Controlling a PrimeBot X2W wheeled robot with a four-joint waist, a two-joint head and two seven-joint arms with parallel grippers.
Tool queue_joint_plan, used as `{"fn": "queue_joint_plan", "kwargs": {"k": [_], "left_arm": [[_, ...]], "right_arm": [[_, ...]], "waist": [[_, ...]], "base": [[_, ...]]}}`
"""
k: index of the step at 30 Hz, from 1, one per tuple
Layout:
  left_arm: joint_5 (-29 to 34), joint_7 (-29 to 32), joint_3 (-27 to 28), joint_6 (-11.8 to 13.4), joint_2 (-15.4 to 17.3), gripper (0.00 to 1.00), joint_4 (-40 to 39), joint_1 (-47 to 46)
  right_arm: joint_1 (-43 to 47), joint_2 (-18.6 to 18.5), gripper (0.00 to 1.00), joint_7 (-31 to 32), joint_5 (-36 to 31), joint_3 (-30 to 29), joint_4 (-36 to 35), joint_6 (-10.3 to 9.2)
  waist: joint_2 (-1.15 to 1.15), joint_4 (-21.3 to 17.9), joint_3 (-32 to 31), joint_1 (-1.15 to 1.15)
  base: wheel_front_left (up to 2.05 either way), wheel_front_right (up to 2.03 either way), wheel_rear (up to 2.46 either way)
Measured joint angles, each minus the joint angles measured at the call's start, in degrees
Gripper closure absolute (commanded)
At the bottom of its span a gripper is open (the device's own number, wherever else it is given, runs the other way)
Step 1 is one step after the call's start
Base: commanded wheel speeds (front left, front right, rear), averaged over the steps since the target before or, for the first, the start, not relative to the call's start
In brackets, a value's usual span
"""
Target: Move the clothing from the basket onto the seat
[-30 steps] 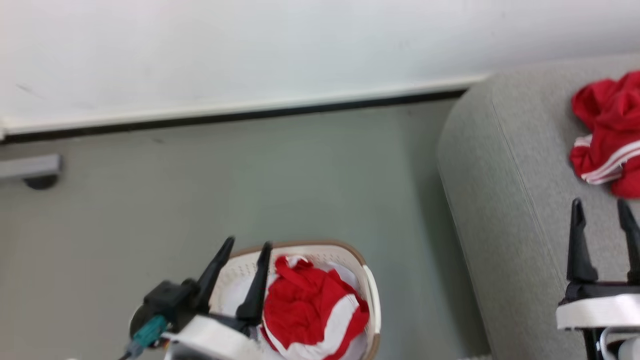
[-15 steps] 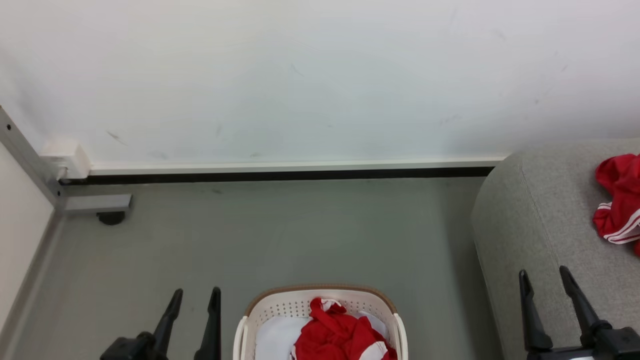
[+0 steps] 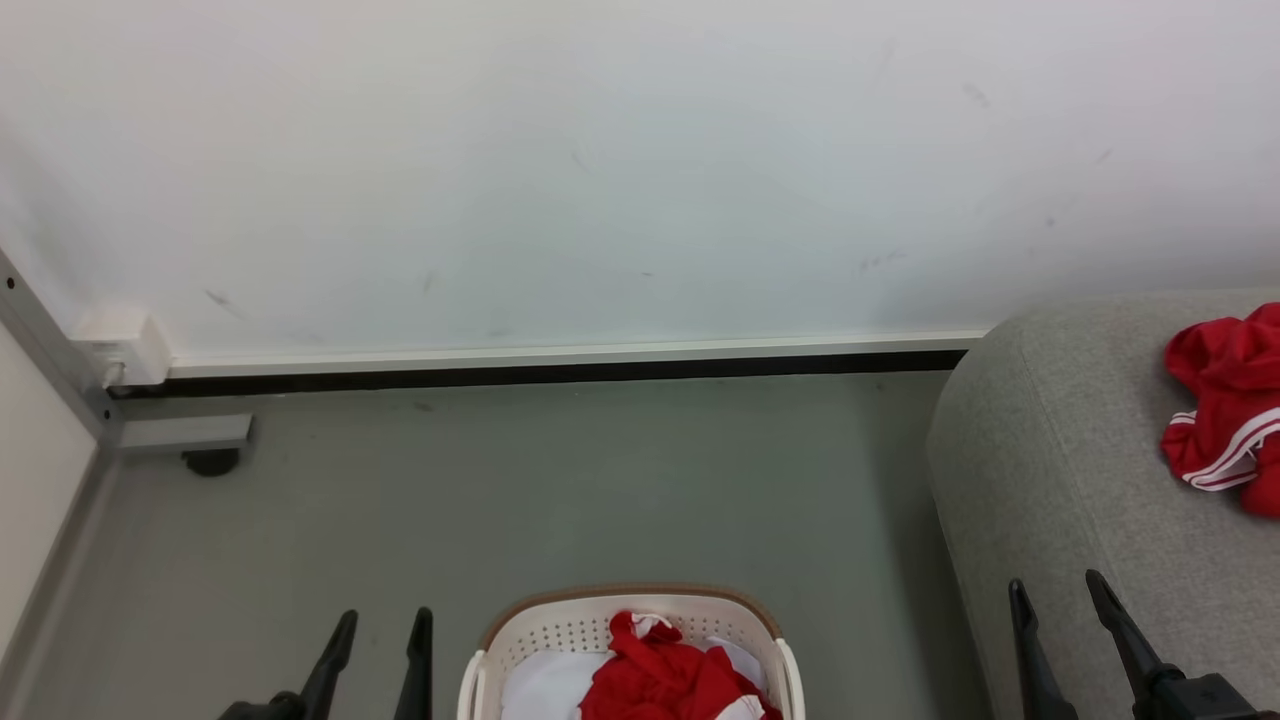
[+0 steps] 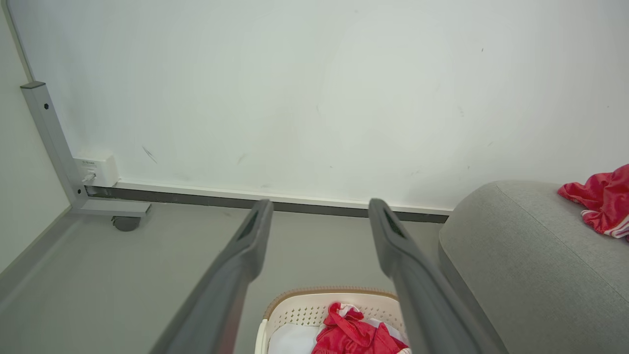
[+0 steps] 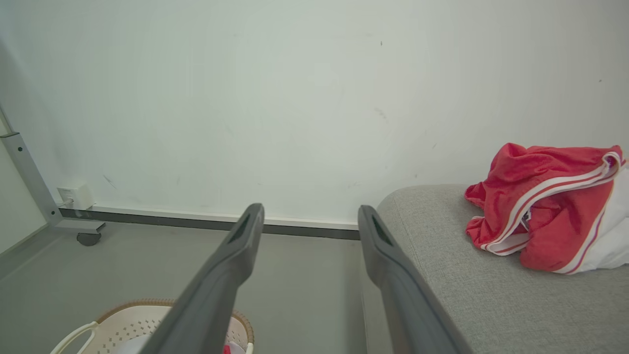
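Crumpled red clothing [image 3: 665, 685] sits in the basket [image 3: 560, 630]; a white-striped red piece [image 3: 1220, 410] lies on the seat [image 3: 1050, 470]. My left tool [image 3: 386, 614] and right tool [image 3: 1056, 581] gape wide, empty, touching nothing.

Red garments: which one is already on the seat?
The white-striped red garment at right, lying on the grey seat. The other red garment sits in the cream basket.
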Motion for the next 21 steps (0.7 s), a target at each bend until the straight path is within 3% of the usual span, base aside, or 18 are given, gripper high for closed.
{"fn": "queue_joint_plan", "kwargs": {"k": [10, 18, 21], "left_arm": [[1.2, 0.0, 1.2, -2.1, -1.2, 0.0, 2.1, -0.4], [1.9, 0.2, -4.0, -3.1, -1.2, 0.0, 8.9, -6.6], [1.9, 3.0, -5.7, -3.3, -0.1, 0.0, 12.0, -12.0]], "right_arm": [[-1.0, 0.0, 0.0, 0.0, 0.2, 0.6, -0.1, 0.0], [-3.0, 0.0, 0.0, 0.0, 0.2, 0.3, -2.3, 0.0], [-5.2, 0.0, 0.0, 0.0, 0.8, 0.3, -4.4, 0.0]], "waist": [[0.0, -3.3, 1.0, 0.0], [0.0, -7.3, 4.3, 0.0], [0.0, -8.3, 7.6, 0.01]], "base": [[0.0, 0.0, 0.0], [0.0, 0.0, 0.0], [0.0, 0.0, 0.0]]}}
